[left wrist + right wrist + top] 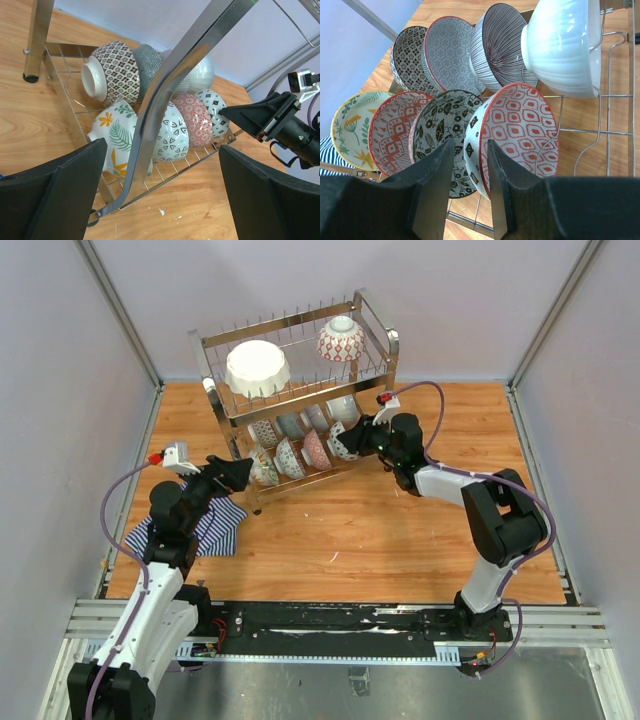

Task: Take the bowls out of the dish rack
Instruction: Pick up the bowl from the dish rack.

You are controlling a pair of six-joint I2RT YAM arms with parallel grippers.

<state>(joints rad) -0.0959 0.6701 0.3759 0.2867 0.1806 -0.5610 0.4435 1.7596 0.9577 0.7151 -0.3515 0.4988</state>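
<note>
**Top external.** Dish rack (392, 355): stands ahead of both my hands, and all bowls are in it. Upper tier: scalloped white bowl (257, 368) and red-lattice bowl (341, 340). Lower tier: two rows of small bowls on edge. My right gripper (352, 435) is at the rack's right end, among the lower bowls. My left gripper (235, 472) is at the left end, with the striped cloth (205, 525) below it.

**Left wrist.** Left gripper (160, 190): jaws at full spread, holding nothing. The rack's slanted bar (170, 100) runs up between the fingers, and the leaf-print bowl (112, 137) lies just beyond.
- Risk: any sideways move would knock that bar and jolt the whole rack.

**Right wrist.** Right gripper (469, 150): jaws stand at a narrow gap, straddling the rim of the red-lozenge bowl (517, 130). I cannot tell whether the pads bear on it yet.
- Risk: the black-leaf bowl (442, 125) sits against my outer finger and could be dragged or tipped out.
- Risk: a grip on glazed rim alone may slip.
- Risk: the ribbed white bowl (565, 45), close beyond, could be struck on lifting.
</note>
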